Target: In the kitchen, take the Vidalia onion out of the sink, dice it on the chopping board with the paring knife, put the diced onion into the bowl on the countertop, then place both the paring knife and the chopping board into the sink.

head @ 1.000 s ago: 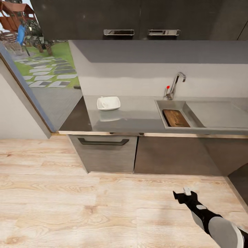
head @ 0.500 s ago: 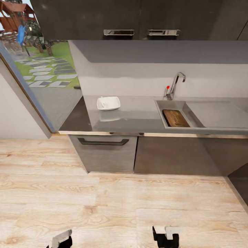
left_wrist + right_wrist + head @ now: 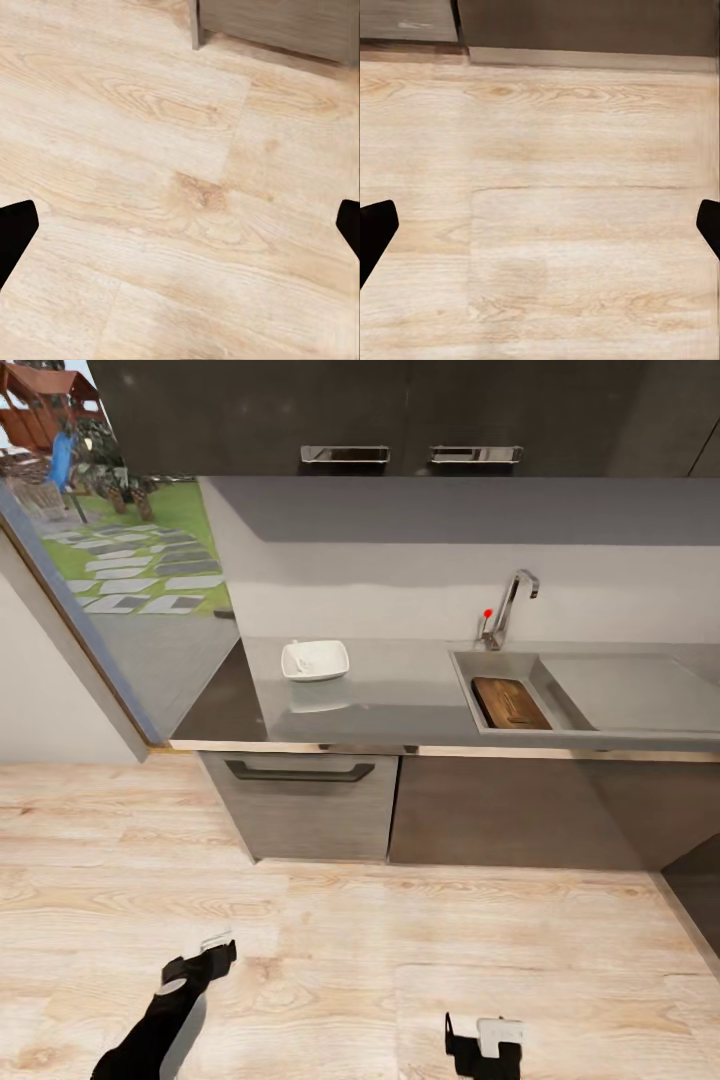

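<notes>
In the head view, the grey glossy countertop (image 3: 400,700) runs along the wall above dark grey cabinet fronts (image 3: 300,805). The white square bowl (image 3: 315,659) stands on it, well apart from the sink (image 3: 490,665); something small and white lies in the bowl, too small to name. The sink is a steel basin with a flat drainboard (image 3: 640,690) on its right side and a curved chrome tap (image 3: 510,605) with a red knob behind it. The chopping board (image 3: 510,703), dark brown with rounded corners and a small slot near 1 short end, lies flat inside the basin. I cannot make out the onion or the knife. The left gripper (image 3: 218,950) hangs low over the pale wooden floor (image 3: 350,920), its 2 fingers apart and holding nothing. The right gripper (image 3: 475,1035) is at the lower edge, also over the floor, fingers apart, nothing between them.

In the left wrist view, the 2 dark fingertips (image 3: 15,232) sit far apart at the picture's edges, with bare floor planks (image 3: 180,187) between them and a cabinet base (image 3: 277,26) beyond.

In the right wrist view, the fingertips (image 3: 375,229) are equally wide apart over the floor (image 3: 540,225), and the cabinet plinth (image 3: 585,34) is ahead.
</notes>
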Robot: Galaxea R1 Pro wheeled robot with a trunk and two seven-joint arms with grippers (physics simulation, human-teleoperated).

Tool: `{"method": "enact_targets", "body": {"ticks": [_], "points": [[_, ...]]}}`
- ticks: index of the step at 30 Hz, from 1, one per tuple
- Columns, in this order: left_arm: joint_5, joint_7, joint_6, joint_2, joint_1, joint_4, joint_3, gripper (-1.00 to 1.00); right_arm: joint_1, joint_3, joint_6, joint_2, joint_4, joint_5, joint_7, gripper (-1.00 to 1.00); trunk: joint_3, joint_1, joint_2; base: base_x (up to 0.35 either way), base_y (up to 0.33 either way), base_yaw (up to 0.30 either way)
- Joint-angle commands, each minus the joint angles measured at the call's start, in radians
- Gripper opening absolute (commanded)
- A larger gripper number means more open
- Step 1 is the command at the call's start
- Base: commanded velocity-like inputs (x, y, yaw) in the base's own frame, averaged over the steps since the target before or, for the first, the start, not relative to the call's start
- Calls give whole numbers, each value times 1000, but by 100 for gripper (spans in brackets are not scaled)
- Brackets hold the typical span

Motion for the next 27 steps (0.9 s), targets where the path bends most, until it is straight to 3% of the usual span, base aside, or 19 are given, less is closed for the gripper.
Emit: {"method": "enact_targets", "body": {"ticks": [1, 4, 5, 7, 9, 11, 15, 20, 27], "points": [[10, 4, 12, 1, 0, -14, -4, 100, -1, -6, -2, 4, -1, 15, -16, 100, -1, 0, -1, 0, 0, 0], [9, 2, 0, 4, 0, -14, -27, 100, -1, -7, -5, 13, -5, 29, -35, 100, -1, 0, -1, 0, 0, 0], [9, 2, -42, 7, 0, 19, -37, 100, 0, -7, -5, 14, -6, 31, -38, 100, -1, 0, -1, 0, 0, 0], [9, 0, -148, 16, 0, 102, -47, 100, -1, -7, -6, 13, -7, 33, -41, 100, -1, 0, -1, 0, 0, 0], [8, -4, -334, 19, 0, 244, -60, 100, -1, -7, -6, 10, -7, 33, -43, 100, -1, 0, -1, 0, 0, 0], [8, -5, -468, 19, 0, 343, -76, 100, -1, -8, -6, 8, -7, 33, -44, 100, -1, 0, -1, 0, 0, 0], [9, -7, -650, 20, 0, 515, -116, 100, -1, -9, -6, 6, -7, 31, -45, 100, -1, 0, -1, 0, 0, 0], [10, -8, -703, 20, 0, 624, -129, 100, -1, -8, -6, 6, -6, 32, -45, 100, -1, 0, -1, 0, 0, 0], [10, -7, -710, 20, 0, 651, -131, 100, -1, -10, -6, 4, -6, 30, -46, 100, -1, 0, -1, 0, 0, 0]]}}
